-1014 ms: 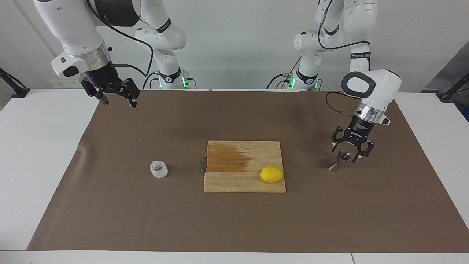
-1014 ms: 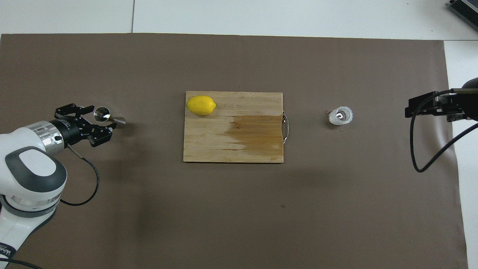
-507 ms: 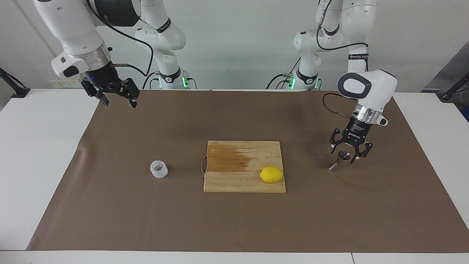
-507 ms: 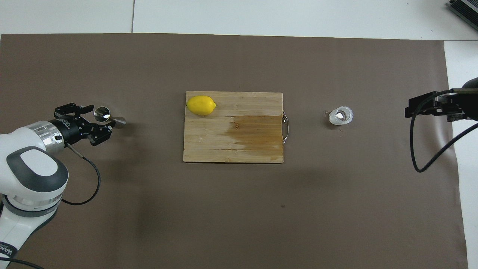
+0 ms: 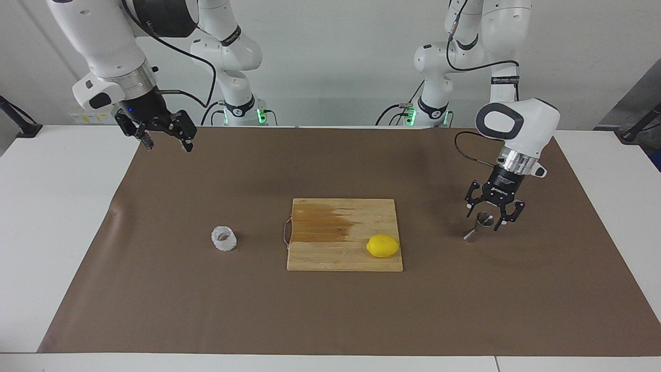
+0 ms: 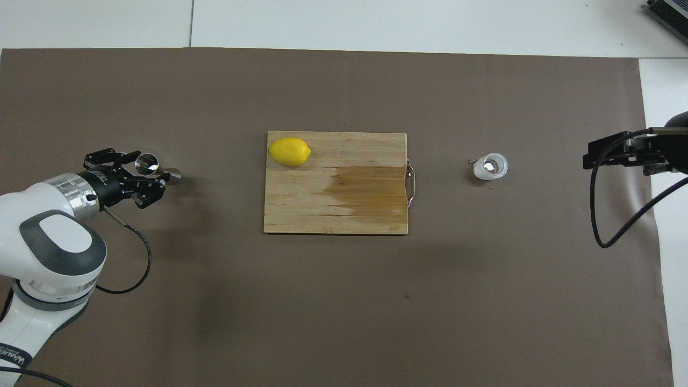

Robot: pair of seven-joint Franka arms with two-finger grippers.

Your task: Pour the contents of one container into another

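Note:
The glass cup [image 5: 224, 238] [image 6: 490, 166] stands on the brown mat toward the right arm's end of the table, beside the cutting board's handle. The steel jigger [image 5: 483, 223] [image 6: 147, 164] stands upright on the mat toward the left arm's end. My left gripper [image 5: 484, 220] [image 6: 146, 173] is lowered around the jigger's upper cone, one finger on each side, with small gaps showing, so it is open. My right gripper [image 5: 169, 146] [image 6: 589, 156] waits open in the air over the mat's edge at its own end, well away from the cup.
A wooden cutting board [image 5: 335, 227] [image 6: 333, 204] with a darker wet-looking patch lies in the middle of the mat. A yellow lemon [image 5: 382, 246] [image 6: 289, 151] sits on the board's corner toward the jigger. A brown mat [image 5: 330, 310] covers most of the white table.
My left gripper has shifted slightly along the mat around the jigger and its fingers have narrowed toward the upper cone. The jigger, the cup and the right arm have stayed still.

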